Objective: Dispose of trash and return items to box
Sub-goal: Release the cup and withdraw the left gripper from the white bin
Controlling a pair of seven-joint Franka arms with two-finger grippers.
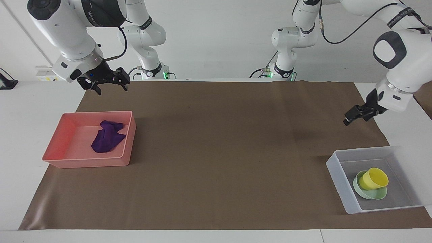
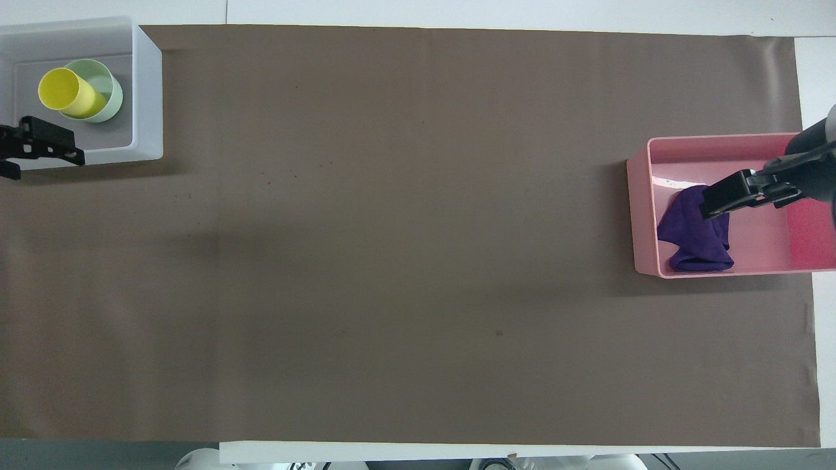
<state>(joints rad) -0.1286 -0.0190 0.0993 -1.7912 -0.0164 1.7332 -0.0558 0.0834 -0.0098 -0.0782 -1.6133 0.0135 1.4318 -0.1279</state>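
You are looking at a yellow cup (image 1: 373,178) sitting tilted in the mint-green bowl (image 1: 370,193) inside the translucent box (image 1: 337,170) at the left arm's end of the tabletop (image 1: 216,189). The purple cloth (image 1: 107,136) is lying in the pink tray (image 1: 54,143). The facing view is showing the left gripper (image 1: 355,117) raised with nothing in it – its fingers are spread. The right gripper (image 1: 108,82) is hanging spread and empty; overhead it is merely overlapping the cloth (image 2: 693,228).

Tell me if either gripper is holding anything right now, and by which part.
Nothing is held. The left gripper hangs empty in the air; the yellow cup sits in the green bowl inside the box. The right gripper is open and empty.
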